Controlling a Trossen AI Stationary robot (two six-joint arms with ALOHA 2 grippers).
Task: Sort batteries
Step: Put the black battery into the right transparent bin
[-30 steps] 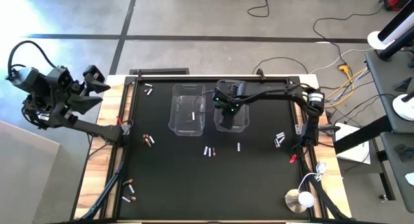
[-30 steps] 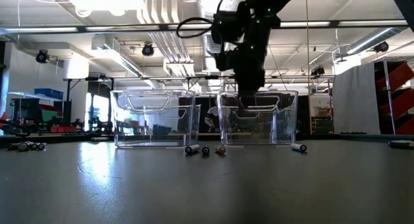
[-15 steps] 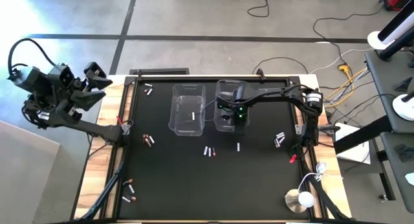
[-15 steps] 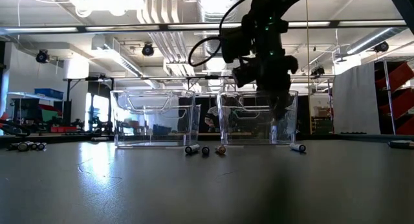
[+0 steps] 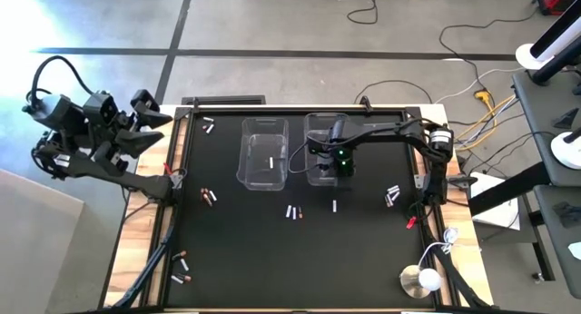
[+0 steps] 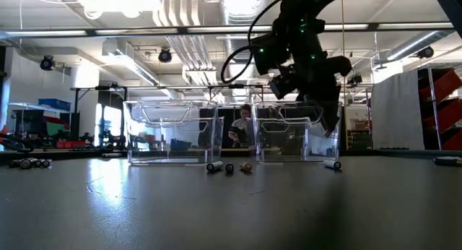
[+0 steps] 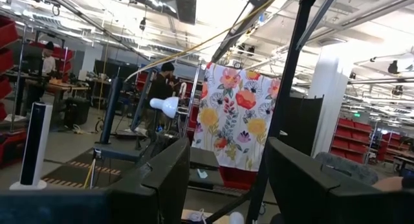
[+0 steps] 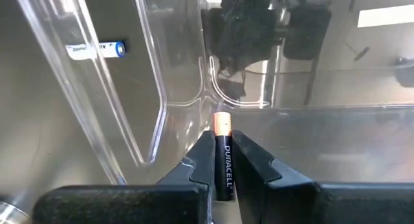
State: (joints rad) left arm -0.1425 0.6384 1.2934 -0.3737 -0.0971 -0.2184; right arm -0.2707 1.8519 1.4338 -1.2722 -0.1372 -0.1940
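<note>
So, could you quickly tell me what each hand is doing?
Left hand: open, empty.
Right hand: closed on a dark battery.

Even overhead light; black table (image 5: 272, 250) matte, shadows faint. Strong glare whitens the floor (image 5: 27, 19) in the high view's upper-left corner. Low view backlit by bright ceiling lamps (image 6: 242, 1); arm (image 6: 303, 55) a silhouette, near tabletop soft. Right wrist view: reflections streak the bin walls (image 8: 174, 75); battery (image 8: 222, 153) label sharp.

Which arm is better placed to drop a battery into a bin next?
Right: its gripper already clamps a Duracell battery inside the right bin. The left arm waits off the table's left edge.
</note>
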